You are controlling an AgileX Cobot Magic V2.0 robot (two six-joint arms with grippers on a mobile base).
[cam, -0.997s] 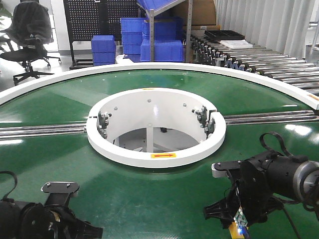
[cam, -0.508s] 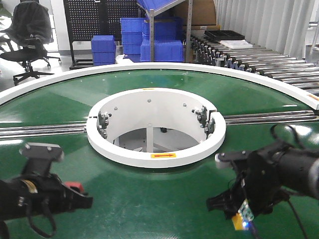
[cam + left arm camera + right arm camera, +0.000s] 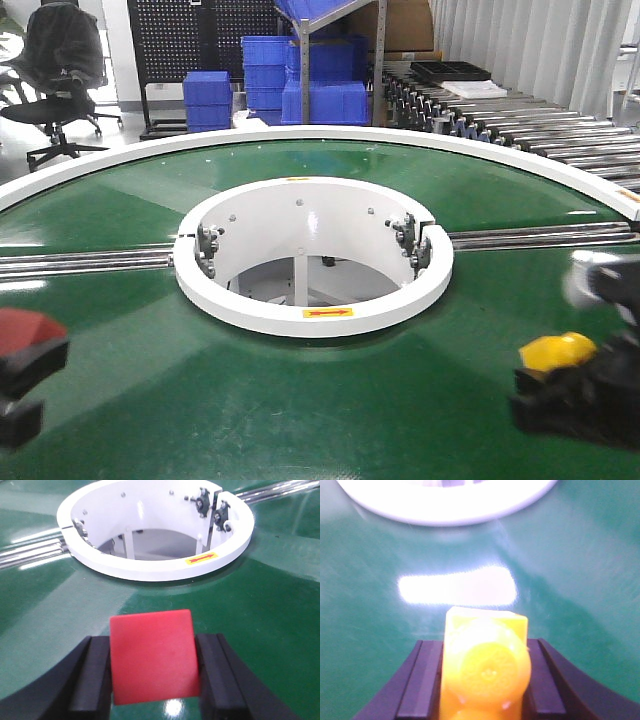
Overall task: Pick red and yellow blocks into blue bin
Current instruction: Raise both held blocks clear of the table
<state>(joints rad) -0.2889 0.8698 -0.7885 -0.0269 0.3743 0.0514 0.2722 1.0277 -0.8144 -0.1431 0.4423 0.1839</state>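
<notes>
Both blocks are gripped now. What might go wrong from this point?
The red cube and yellow brick are pinched only at their sides between fingers. Both look blurred in the front view, so a fast swing could shake one loose. The blue bin shows nowhere near the grippers, so a release here would miss it.

A: Finish around the white painted ring (image 3: 312,322)?

B: The ring is smooth, semi-gloss. It sits in a green belt (image 3: 300,410), smooth and glossy with bright reflections. There are polished metal rails (image 3: 90,262) on either side of the ring and bare metal rollers (image 3: 540,125) behind it.

A: And the gripped pieces?

B: One small red plastic cube (image 3: 152,655), smooth, satin; one yellow studded plastic brick (image 3: 485,670), glossy. The fingers (image 3: 95,675) of the left gripper (image 3: 154,672) are black, matt.
</notes>
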